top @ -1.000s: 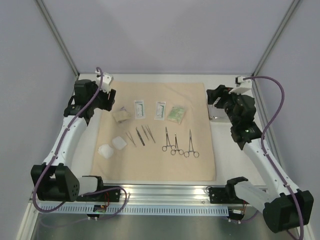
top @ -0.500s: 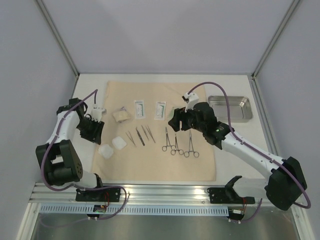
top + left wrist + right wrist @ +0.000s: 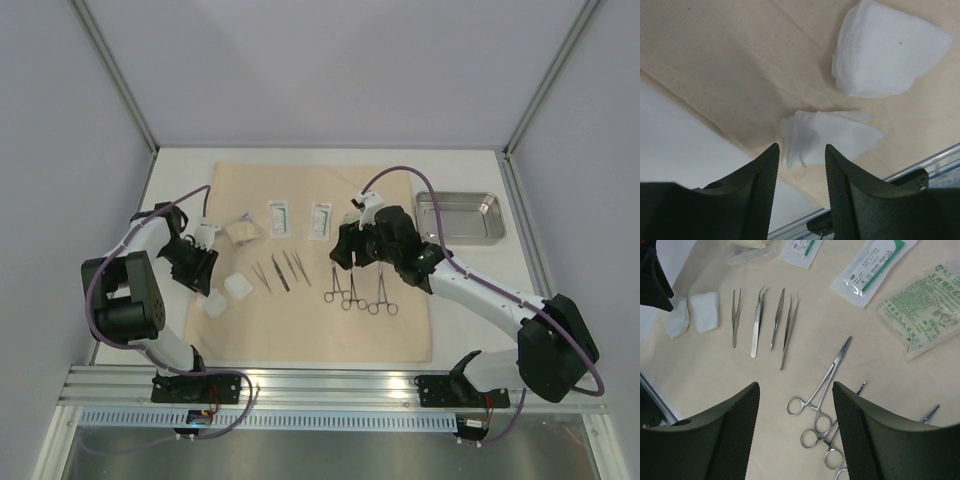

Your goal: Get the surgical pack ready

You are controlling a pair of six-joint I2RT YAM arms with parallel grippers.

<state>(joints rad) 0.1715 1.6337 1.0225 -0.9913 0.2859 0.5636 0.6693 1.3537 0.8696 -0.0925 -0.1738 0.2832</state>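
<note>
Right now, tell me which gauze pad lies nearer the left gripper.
The gauze pad at the cloth's left edge, lined up with the gap of the left gripper. The other pad lies farther in on the cloth.

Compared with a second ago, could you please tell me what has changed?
The left gripper swung from the far corner of the cloth down to the gauze pads; the right gripper left the tray for the clamps. Neither holds anything. Everything laid out stayed put.

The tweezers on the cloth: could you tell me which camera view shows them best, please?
The right wrist view: the tweezers lie close and sharp there, side by side on the cloth. The top external view shows them only as small slivers. The left wrist view shows gauze pads but no tweezers.
</note>
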